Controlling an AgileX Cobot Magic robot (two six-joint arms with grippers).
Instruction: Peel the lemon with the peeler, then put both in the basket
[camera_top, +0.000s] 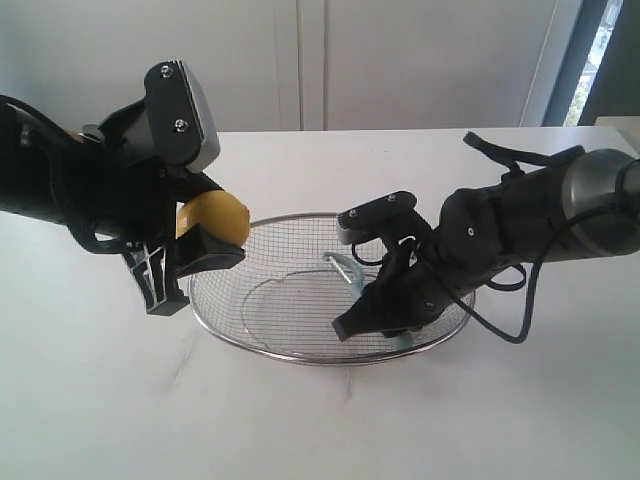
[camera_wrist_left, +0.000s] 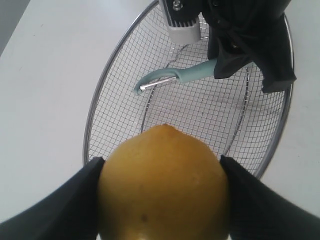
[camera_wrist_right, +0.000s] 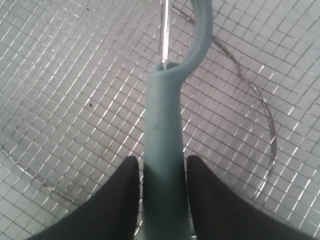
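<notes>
Lemon (camera_wrist_left: 162, 185) gripped in the left claw (camera_wrist_left: 161, 162), peeler (camera_wrist_right: 162, 125) gripped in the right claw (camera_wrist_right: 162, 161).
Left fingers (camera_wrist_left: 60, 200) press both sides of the yellow fruit, held in the air just beside the rim of the wire basket (camera_top: 300, 357). Right fingers (camera_wrist_right: 115, 200) pinch the teal handle, blade head over the mesh inside the basket, on a white table (camera_top: 100, 400).

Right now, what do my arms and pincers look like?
Both arms are matte black. The left pincer and right pincer have smooth black fingers. A grey screwed housing tops the left wrist; black cables loop off the right arm.
</notes>
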